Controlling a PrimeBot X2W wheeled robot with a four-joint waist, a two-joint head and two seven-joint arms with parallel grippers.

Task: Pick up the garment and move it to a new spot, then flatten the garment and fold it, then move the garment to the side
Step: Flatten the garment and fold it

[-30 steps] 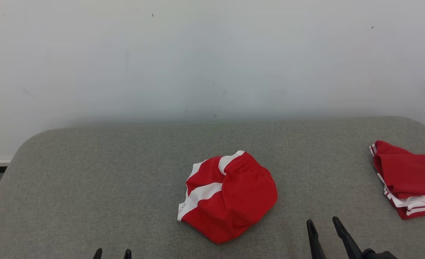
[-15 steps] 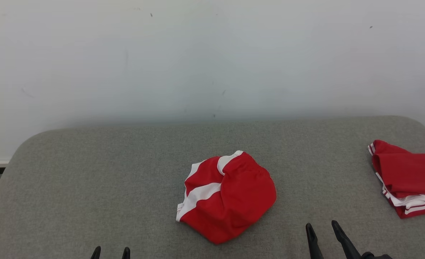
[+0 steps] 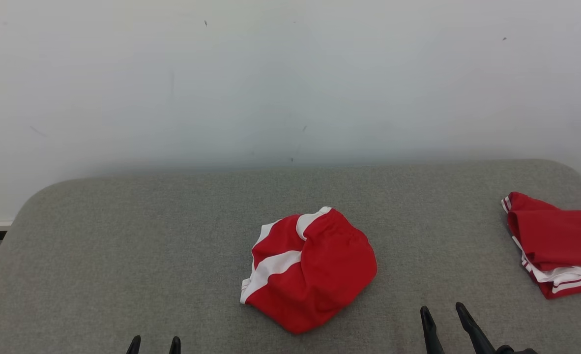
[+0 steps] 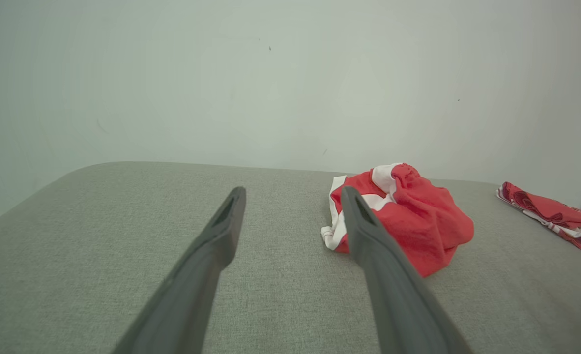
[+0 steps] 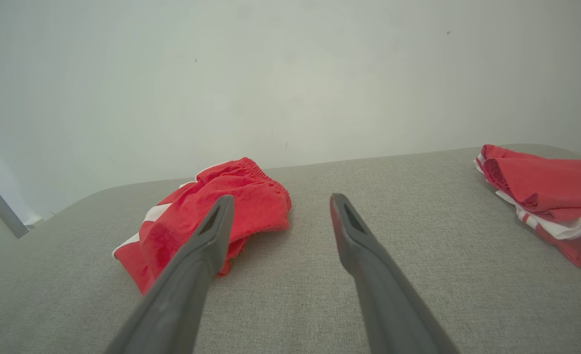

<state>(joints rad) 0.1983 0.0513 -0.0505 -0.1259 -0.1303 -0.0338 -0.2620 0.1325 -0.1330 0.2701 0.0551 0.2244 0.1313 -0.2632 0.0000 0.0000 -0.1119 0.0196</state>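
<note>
My left gripper [image 3: 154, 345] sits at seven o'clock from the garment [image 3: 315, 270], fingers spread wide with nothing between them, the tips just peeking over the lower edge of the head view. My right gripper [image 3: 442, 309] is at five o'clock from the garment, likewise spread and empty, raised well clear of the cloth. The garment, red with white bands, lies crumpled in a rounded heap about the middle of the grey pad [image 3: 123, 231]. At three o'clock from it, well apart and by the pad's right edge, rests a folded red pile [image 3: 551, 241] with white trim. A pale wall [image 3: 290, 88] stands beyond at twelve o'clock.
</note>
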